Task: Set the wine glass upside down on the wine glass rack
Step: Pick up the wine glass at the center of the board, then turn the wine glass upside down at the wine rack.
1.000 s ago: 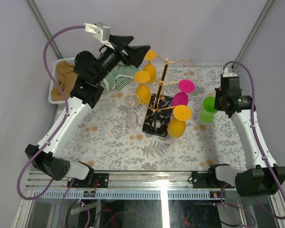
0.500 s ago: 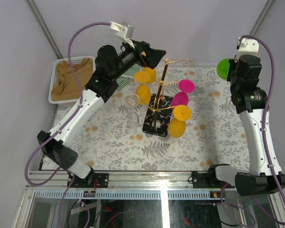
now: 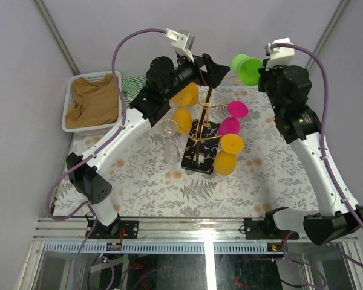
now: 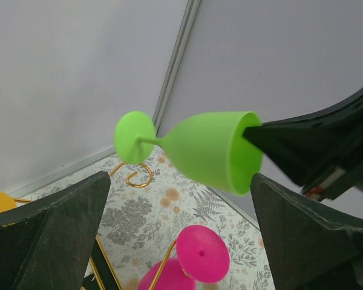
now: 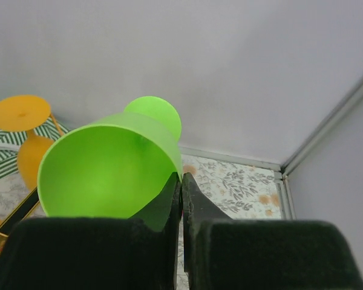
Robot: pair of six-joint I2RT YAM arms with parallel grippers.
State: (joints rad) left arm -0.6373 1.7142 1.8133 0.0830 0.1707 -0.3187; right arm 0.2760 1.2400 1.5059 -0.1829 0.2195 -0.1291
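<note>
Lying on its side in the air, the green wine glass (image 3: pixel 246 67) is above the far edge of the table (image 3: pixel 139 178), just beside the top of the gold rack (image 3: pixel 207 112), its foot toward the rack. The right gripper (image 5: pixel 181 182) is closed on the rim of the bowl. The left gripper (image 3: pixel 221 67) is wide open and empty, facing the glass. Orange glasses (image 3: pixel 183 118) and one pink glass (image 3: pixel 236 110) hang on the rack.

Probably a robotics lab test cell: plain grey walls (image 3: pixel 169 18) on metal posts (image 3: pixel 54 30) stand behind the left gripper (image 3: pixel 216 66). A fern-print surface (image 3: pixel 139 175), a slotted rail (image 3: pixel 169 244) and loose cables (image 3: pixel 33 229) lie below it.
</note>
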